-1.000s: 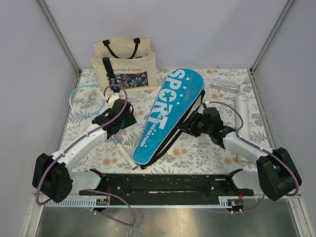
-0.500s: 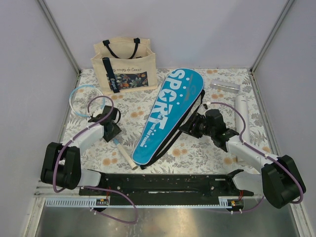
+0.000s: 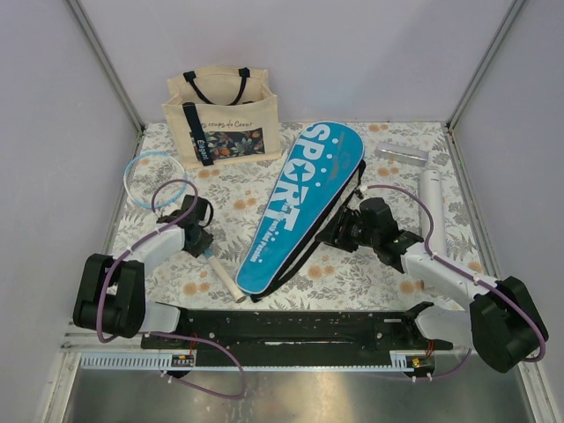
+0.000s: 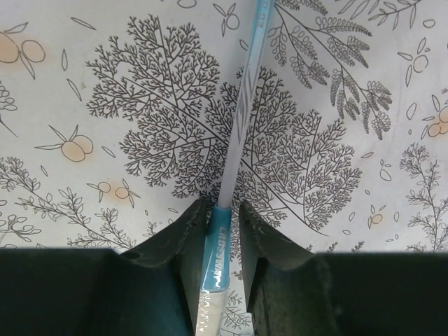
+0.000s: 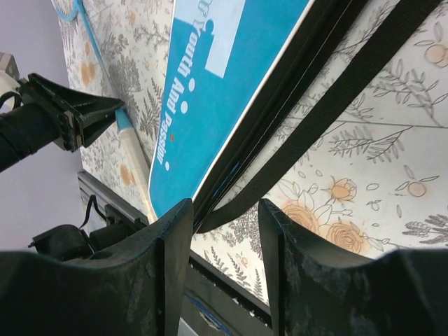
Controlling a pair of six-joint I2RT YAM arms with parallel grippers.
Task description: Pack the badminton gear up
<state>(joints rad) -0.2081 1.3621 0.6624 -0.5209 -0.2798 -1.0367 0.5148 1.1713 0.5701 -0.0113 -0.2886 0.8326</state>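
light-blue slim racket (image 4: 241, 119) at frame left lies between close-set fingers of the left claw (image 4: 222, 204), grip unclear; right of centre, the right claw (image 5: 222, 203) gapes beside the blue racket-shaped case (image 3: 304, 189).

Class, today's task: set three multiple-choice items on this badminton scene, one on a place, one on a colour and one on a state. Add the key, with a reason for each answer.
1. Where does the beige tote stand?
A. at the back left of the table
B. beside the right arm's base
C. at the near right corner

2. What colour is the word SPORT on the blue case?
A. black
B. white
C. yellow

3. How does the left gripper stand?
A. raised high above the tote
B. resting on the blue case
C. low, with its fingers either side of the racket shaft

Key:
1 A, the top view shows it against the far wall, left of centre.
2 B, the letters are white on blue.
3 C, the left wrist view shows the shaft running between its fingers.
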